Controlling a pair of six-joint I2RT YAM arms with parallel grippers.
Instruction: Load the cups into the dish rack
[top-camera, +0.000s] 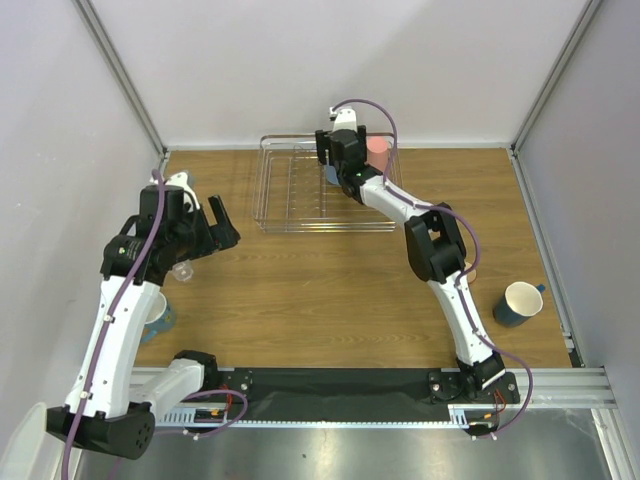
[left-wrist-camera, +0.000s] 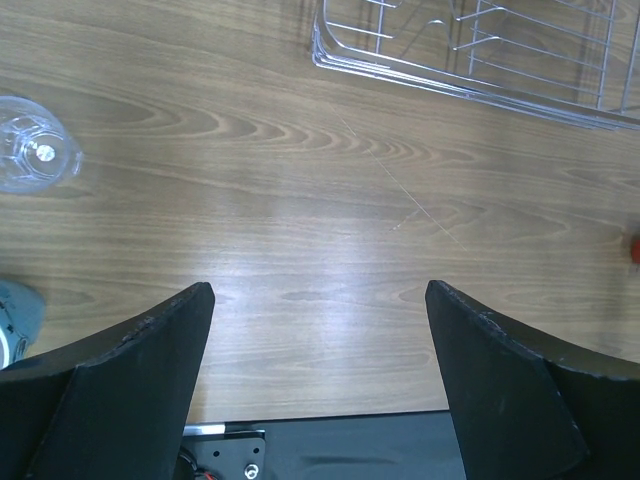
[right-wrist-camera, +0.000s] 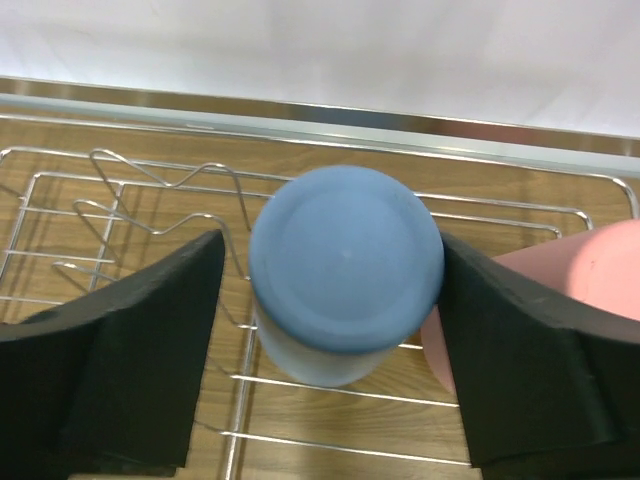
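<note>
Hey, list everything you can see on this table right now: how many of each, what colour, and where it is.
dish rack: one, silver wire, far middle of the table
light blue tumbler: one, upside down in the rack, between the right gripper's fingers
pink tumbler: one, in the rack, right beside the blue one
dark blue mug: one, white inside, upright at the table's right side
clear glass: one, transparent, left side of the table
pale blue cup: one, near left, partly under the left arm
small orange cup: one, mostly hidden behind the right arm
table: one, brown wood
left gripper: black, open over bare table
right gripper: black, open, straddling the light blue tumbler
</note>
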